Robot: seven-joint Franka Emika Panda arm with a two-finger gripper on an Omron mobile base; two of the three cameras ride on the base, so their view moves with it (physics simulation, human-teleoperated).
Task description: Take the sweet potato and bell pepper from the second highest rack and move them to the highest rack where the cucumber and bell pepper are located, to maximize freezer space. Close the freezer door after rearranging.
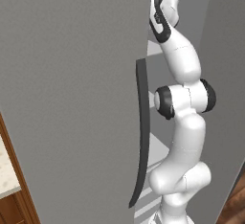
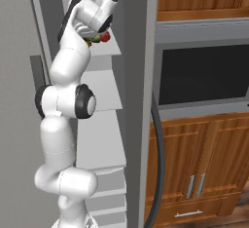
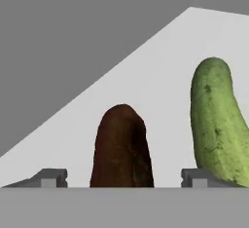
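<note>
A white robot arm reaches high into the open freezer (image 2: 99,95). Its gripper (image 3: 124,176) stands released, jaws spread either side of a dark brown sweet potato (image 3: 121,146) lying on the pale highest rack (image 3: 160,76), just beside a green cucumber (image 3: 216,120). The potato looks firm, light and slightly rough; grasp across its narrow middle.

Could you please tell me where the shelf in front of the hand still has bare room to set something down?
Bare shelf lies left of the sweet potato up to the grey wall, and behind both vegetables. It is crowded between it and the cucumber, right by the open gripper.
</note>
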